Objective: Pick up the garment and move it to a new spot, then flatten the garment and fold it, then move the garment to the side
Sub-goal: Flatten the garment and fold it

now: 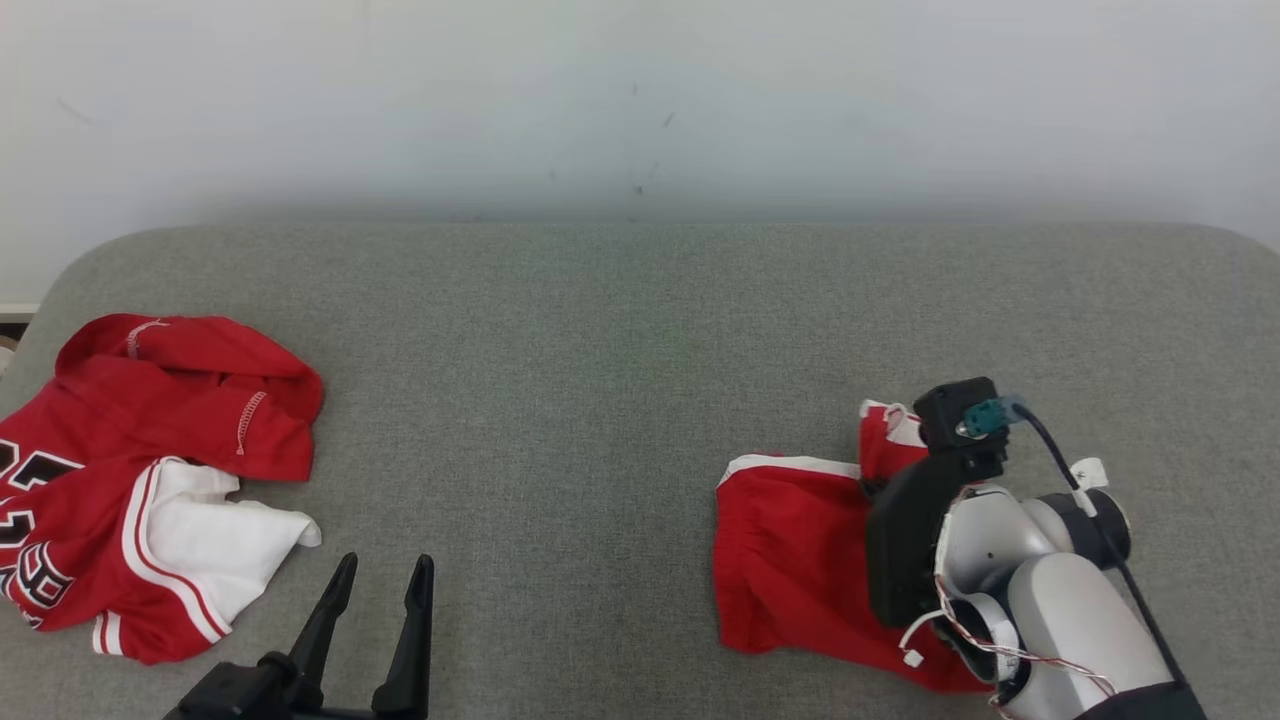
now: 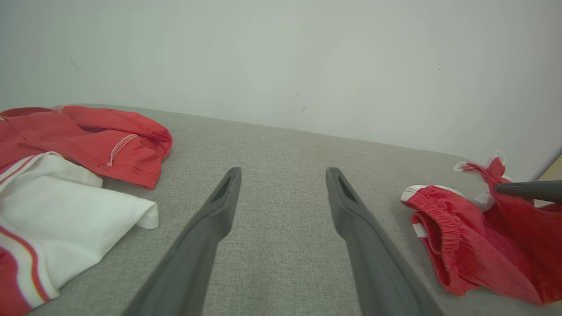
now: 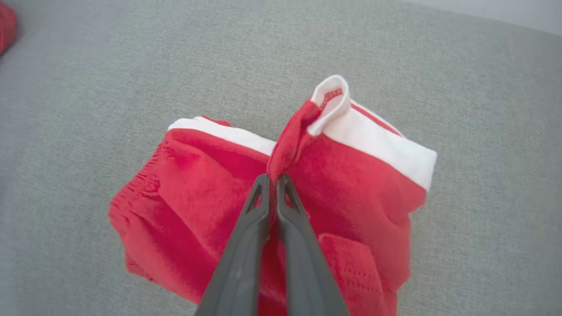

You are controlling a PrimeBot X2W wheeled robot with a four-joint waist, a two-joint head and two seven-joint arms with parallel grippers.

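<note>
The red shorts [image 1: 790,560] lie in a crumpled heap on the right side of the grey padded surface [image 1: 600,380], near its front edge and well apart from the red and white jersey [image 1: 150,450] bunched at the far left. The right gripper [image 3: 272,177] has its two dark fingers pressed together on a raised fold of red cloth in the middle of the heap, just below a curled white-trimmed edge. The left gripper [image 1: 385,562] hangs low over bare surface with its fingers spread wide and nothing between them.

The shorts look light, thin and limp. I'd expect them to sag and trail from a single pinch rather than keep any shape, so a second hold at the waistband would spread them better. Bunched as they are, they have no clear long axis. The gathered elastic waistband faces the robot's left, toward the middle of the surface, and the white-trimmed edges point toward the wall.
</note>
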